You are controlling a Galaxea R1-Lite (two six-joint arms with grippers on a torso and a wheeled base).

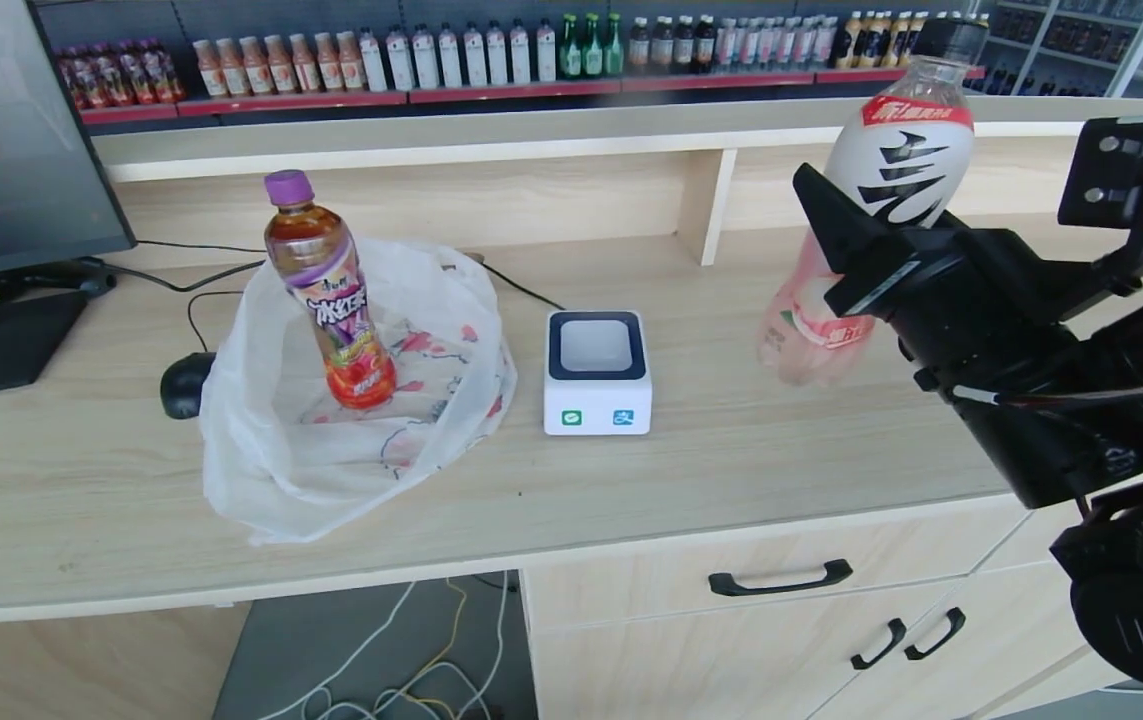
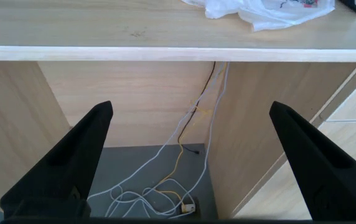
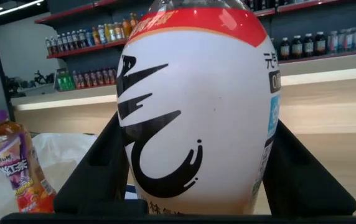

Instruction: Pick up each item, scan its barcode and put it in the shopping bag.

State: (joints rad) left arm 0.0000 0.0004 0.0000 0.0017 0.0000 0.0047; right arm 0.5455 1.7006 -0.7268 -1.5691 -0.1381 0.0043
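We see the right gripper clamped on the white-labelled bottle, holding it tilted above the counter, to the right of the scanner. The purple-capped bottle stands upright in the shopping bag. The left gripper hangs below the counter edge, jaws spread wide.

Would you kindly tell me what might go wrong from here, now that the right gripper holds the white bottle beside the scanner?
1. The white bottle hangs tilted in the right gripper, above the counter; if it slips it may fall.
2. The tea bottle stands upright in the shopping bag; setting the second one in could knock it over.
3. The bag's limp rim may snag the incoming bottle.
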